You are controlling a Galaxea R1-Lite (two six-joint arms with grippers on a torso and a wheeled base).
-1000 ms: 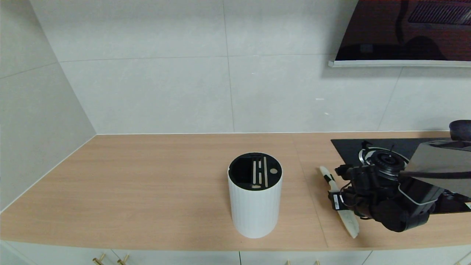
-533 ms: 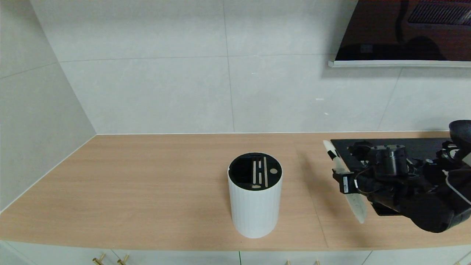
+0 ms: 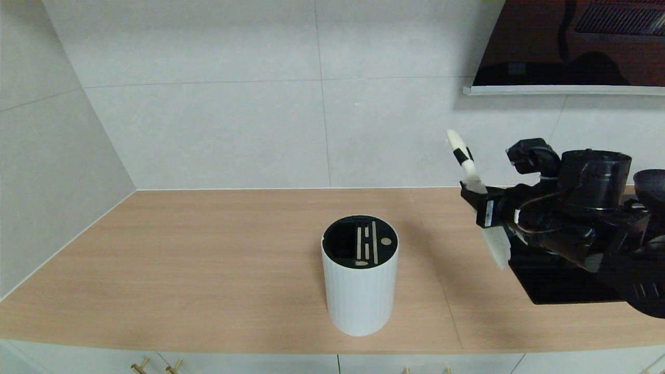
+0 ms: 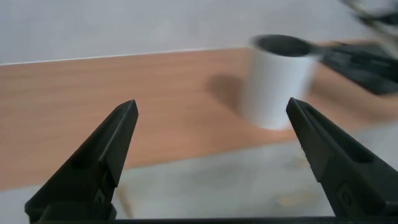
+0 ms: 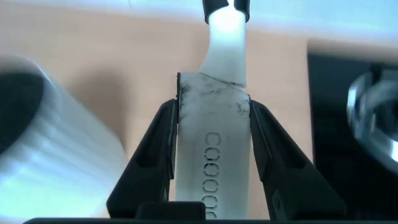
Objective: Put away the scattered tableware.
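A white ceramic knife (image 3: 475,200) with a black band near its handle end hangs in the air above the counter, to the right of the white cylindrical holder (image 3: 359,275). My right gripper (image 3: 480,205) is shut on its blade, handle tilted up toward the wall and tip pointing down. In the right wrist view the knife (image 5: 214,149) sits pinched between the two black fingers (image 5: 157,155), with the holder (image 5: 50,155) off to one side. The holder's black top has narrow slots and one larger opening. My left gripper (image 4: 211,134) stands open and holds nothing, with the holder (image 4: 277,81) well beyond it.
A black cooktop (image 3: 561,275) with a burner lies on the right end of the wooden counter (image 3: 208,259). A dark range hood (image 3: 571,47) hangs on the tiled wall above it. The counter ends at the left wall and a front edge over drawers.
The right gripper has lifted the knife off the counter, from lying beside the cooktop to well above it, and the knife now stands steeper.
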